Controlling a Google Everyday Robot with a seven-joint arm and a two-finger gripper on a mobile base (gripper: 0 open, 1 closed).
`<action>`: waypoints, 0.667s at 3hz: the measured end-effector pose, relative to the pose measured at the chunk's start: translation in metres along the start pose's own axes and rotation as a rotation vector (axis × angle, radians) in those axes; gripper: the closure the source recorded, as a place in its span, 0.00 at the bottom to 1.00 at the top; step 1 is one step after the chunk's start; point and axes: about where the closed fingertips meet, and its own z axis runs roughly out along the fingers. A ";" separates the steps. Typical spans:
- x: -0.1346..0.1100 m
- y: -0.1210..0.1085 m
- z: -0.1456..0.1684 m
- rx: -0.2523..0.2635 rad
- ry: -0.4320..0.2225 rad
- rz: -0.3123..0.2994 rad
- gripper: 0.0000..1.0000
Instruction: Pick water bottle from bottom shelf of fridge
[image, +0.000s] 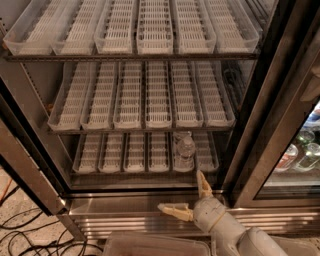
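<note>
The gripper (180, 190), with its two tan tapered fingers, is hovering over the stainless steel sill of the tall commercial fridge (125, 212), outside the cabinet and in front of its lowest row. Its jaws are standing wide apart and are holding nothing.

The small clear ribbed plastic water bottle (186, 150) is sitting in the fifth white slotted lane tray from the left on the dark-racked bottom shelf (125, 152), near the front edge. It appears to be upright. It is lying just beyond and slightly left of the upper finger.

Step in hand: the reach toward the bottle.
- Keep the jaws spread until the ribbed body is sitting between them.
- Enter low, since the middle shelf is overhanging the bottle closely.
- Align with the lane, so that neither finger is catching on a tray wall.
- Grip the body below the cap; the thin plastic is likely to flex, so close gently.
- Withdraw along the lane before lifting.
</note>
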 end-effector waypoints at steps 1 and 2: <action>0.006 -0.015 0.002 0.080 -0.005 0.006 0.00; 0.016 -0.026 0.002 0.118 -0.006 0.008 0.00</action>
